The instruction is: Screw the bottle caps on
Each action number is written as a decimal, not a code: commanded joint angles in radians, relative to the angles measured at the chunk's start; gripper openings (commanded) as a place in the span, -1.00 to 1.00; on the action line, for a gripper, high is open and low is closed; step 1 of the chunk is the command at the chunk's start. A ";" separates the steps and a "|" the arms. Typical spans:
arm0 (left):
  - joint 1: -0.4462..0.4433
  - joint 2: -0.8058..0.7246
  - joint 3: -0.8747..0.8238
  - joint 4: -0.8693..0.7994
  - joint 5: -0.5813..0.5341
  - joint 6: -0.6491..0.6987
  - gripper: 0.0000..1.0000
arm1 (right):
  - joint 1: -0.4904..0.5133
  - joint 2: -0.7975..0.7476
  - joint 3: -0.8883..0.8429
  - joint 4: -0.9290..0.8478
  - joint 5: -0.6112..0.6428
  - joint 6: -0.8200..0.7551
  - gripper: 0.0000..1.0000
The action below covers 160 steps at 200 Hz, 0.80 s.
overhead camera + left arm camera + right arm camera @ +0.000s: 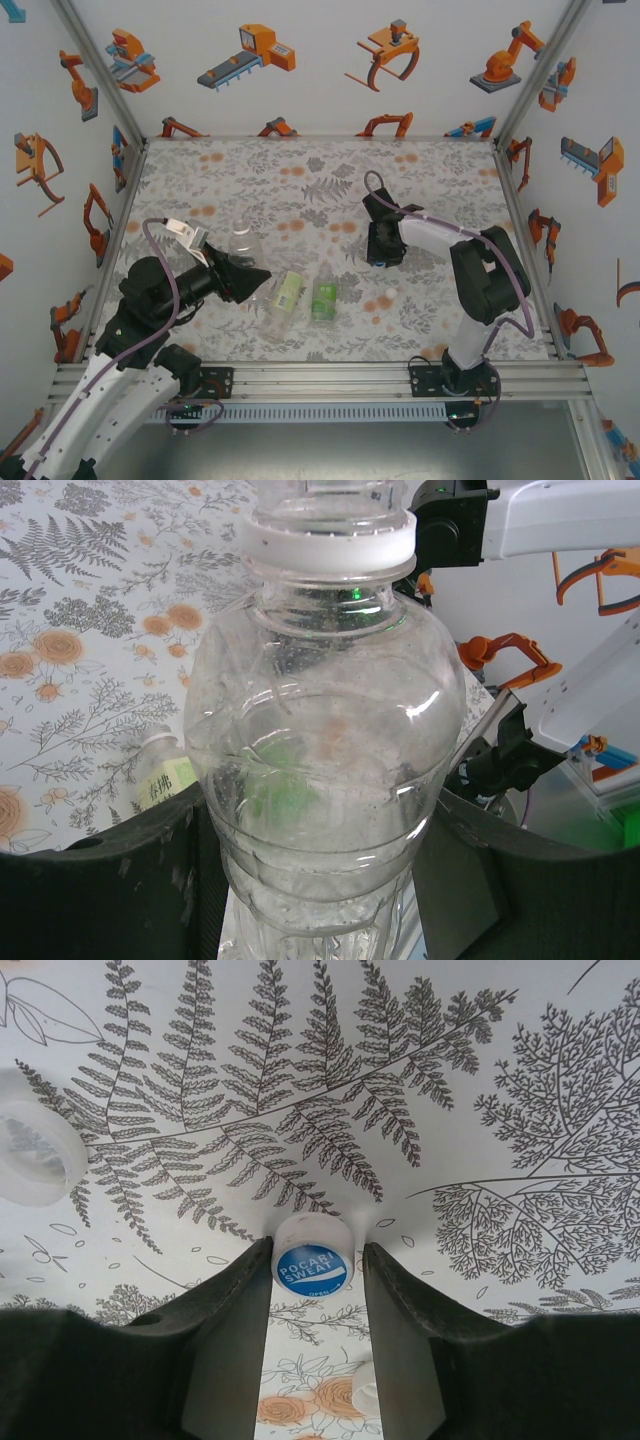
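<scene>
Closing on the blue-topped cap at centre frame, the right end effector points down at the patterned bench; the left end effector clamps the unlabelled clear bottle, lower centre.

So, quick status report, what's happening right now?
Left gripper shut on clear bottle. Right gripper closing on blue cap, low at the table. Pale-label bottle and green-label bottle lying between the arms, not in the way.

We're in a robot lab's test cell here: aluminium frame, white walls printed with orange cartoon robots, a fern-patterned surface, and a left arm and right arm bolted to its rail.
</scene>
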 commanded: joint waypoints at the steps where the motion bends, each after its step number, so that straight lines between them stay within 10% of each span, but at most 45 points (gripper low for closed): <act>1: -0.005 -0.001 -0.004 0.013 -0.007 -0.011 -0.78 | 0.003 0.027 -0.023 0.019 0.030 -0.017 -0.19; 160: -0.007 0.054 0.058 -0.110 0.031 0.154 -0.79 | 0.003 -0.183 0.002 -0.056 -0.097 -0.137 -0.63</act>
